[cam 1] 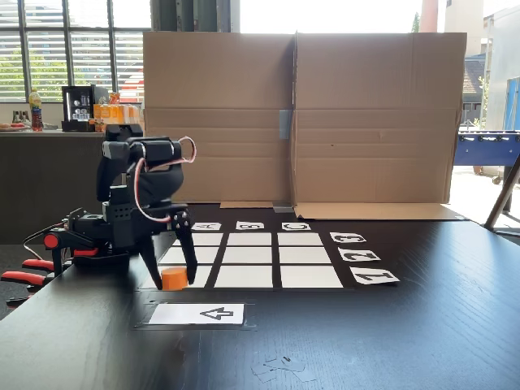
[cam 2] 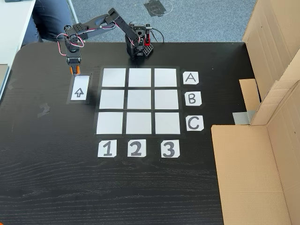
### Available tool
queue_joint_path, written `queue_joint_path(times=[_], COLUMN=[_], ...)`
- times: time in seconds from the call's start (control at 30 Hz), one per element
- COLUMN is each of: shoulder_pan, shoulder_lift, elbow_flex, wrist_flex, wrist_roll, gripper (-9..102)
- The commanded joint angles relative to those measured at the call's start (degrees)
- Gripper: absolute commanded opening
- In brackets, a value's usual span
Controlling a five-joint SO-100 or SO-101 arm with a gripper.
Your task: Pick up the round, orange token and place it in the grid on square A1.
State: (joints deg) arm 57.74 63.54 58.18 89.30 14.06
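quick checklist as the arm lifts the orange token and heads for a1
1. Token between the fingers: ok. In a fixed view the gripper straddles the token, fingertips a little above the table.
2. Fingers closed on the token: ok; the token is held between them.
3. Token in its start spot: no, already lifted. It is held in the air near the arrow card, outside the grid.
4. Square A1 free: ok, blank white with nothing on it.
5. Path to A1: ok. It is the grid corner nearest the gripper, nothing standing between.
6. Cable slack: cannot tell.
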Motion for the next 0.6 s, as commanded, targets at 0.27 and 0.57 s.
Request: queue_joint_path(times=[0.27, 0.57], shoulder_pan=[2.02, -2.55], shoulder_lift=[26.81, 42.28], elbow_flex=[23.12, 45.62], wrist_flex=[-0.26, -0.97], wrist_roll=[-4.22, -8.26], gripper=[8, 8])
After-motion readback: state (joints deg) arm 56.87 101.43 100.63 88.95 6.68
